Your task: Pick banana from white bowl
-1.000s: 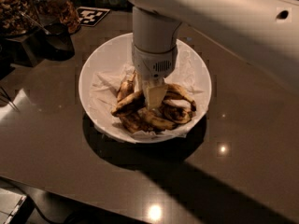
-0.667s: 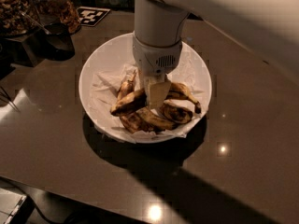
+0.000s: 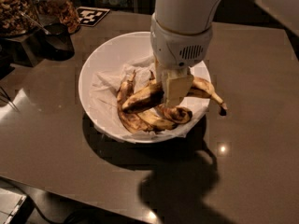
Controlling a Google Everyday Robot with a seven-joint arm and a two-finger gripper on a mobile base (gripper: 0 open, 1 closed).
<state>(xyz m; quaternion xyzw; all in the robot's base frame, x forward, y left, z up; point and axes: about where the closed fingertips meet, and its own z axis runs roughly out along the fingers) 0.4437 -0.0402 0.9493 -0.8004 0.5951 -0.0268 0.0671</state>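
Claw (image 3: pixel 175 95) hangs from the thick white wrist over the right part of the white bowl (image 3: pixel 93 65), clenched on the banana (image 3: pixel 205 88): one pale finger (image 3: pixel 177 87) lies across the fruit's middle, and the fruit sticks out to either side of it. Far left, at the back edge of the brown surface (image 3: pixel 254 164), stands a container of nuts (image 3: pixel 11 6), with a second jar of nuts (image 3: pixel 60 8) just beside it and a dark cup (image 3: pixel 57 42) in front of them. A black-and-white marker tag (image 3: pixel 92 15) lies flat behind the bowl. The bowl sits near the middle of the surface, lined with crumpled white paper (image 3: pixel 105 91). On the paper, in the bowl's left and front part, lie shorter brown-spotted banana pieces (image 3: pixel 140 121), touching one another. The banana's blotched left half slants up toward the claw above these pieces. Its yellower right half curves out past the claw and over the bowl's right rim, ending in a dark stem tip (image 3: pixel 223 110) that points down beyond the rim. A dark shadow falls on the surface in front of the bowl.
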